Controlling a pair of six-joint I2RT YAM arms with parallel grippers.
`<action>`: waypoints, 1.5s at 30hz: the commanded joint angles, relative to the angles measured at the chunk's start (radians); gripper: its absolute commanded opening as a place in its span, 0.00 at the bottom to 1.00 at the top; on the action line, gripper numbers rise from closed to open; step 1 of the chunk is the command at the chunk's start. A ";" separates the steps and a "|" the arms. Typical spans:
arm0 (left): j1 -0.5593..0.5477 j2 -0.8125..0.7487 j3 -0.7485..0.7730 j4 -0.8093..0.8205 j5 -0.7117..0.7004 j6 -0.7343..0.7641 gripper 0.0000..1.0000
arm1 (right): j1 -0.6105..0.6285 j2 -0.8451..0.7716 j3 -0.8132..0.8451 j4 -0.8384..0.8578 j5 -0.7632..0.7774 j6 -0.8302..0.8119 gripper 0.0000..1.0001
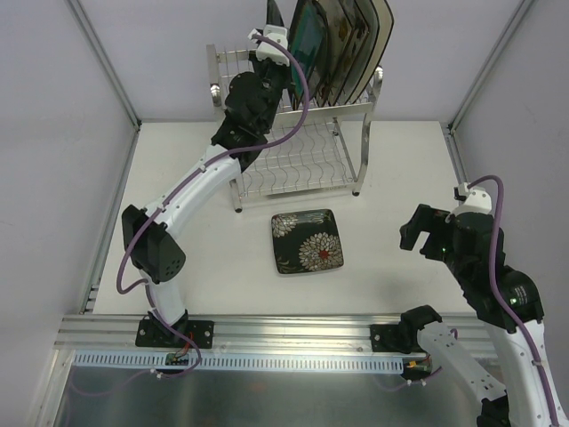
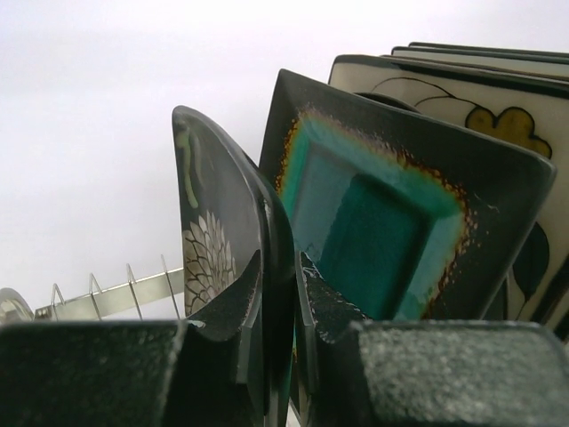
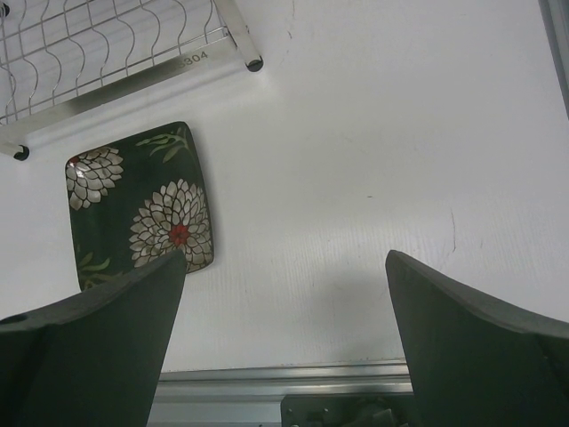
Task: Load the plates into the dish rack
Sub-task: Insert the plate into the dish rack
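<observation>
My left gripper point(image 1: 269, 43) point(image 2: 277, 298) is up at the top tier of the chrome dish rack point(image 1: 348, 158), shut on the lower edge of an upright dark plate with white flowers point(image 2: 218, 222). That plate stands just left of a black and teal plate point(image 2: 382, 213) point(image 1: 311, 36). Cream flowered plates point(image 2: 498, 124) stand behind it in the rack's upper slots. A second dark plate with white flowers point(image 1: 308, 241) point(image 3: 138, 205) lies flat on the table in front of the rack. My right gripper point(image 1: 427, 233) point(image 3: 284, 262) hovers open to the plate's right, with nothing between its fingers.
The rack's lower wire shelf point(image 1: 293, 165) point(image 3: 107, 44) holds nothing I can see. Its upper tines point(image 2: 107, 298) run left of the held plate. An aluminium rail point(image 1: 293, 334) borders the near table edge, and frame posts point(image 1: 107, 62) stand at the back corners.
</observation>
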 commanded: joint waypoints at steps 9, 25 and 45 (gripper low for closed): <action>-0.023 -0.084 -0.086 0.013 0.028 -0.079 0.01 | -0.006 -0.013 -0.018 0.026 -0.013 0.001 1.00; -0.023 -0.071 -0.096 0.000 0.031 -0.095 0.27 | -0.004 -0.028 -0.041 0.025 -0.011 0.001 1.00; -0.049 0.008 0.002 0.014 -0.165 -0.054 0.15 | -0.004 -0.041 -0.045 0.020 -0.010 0.007 1.00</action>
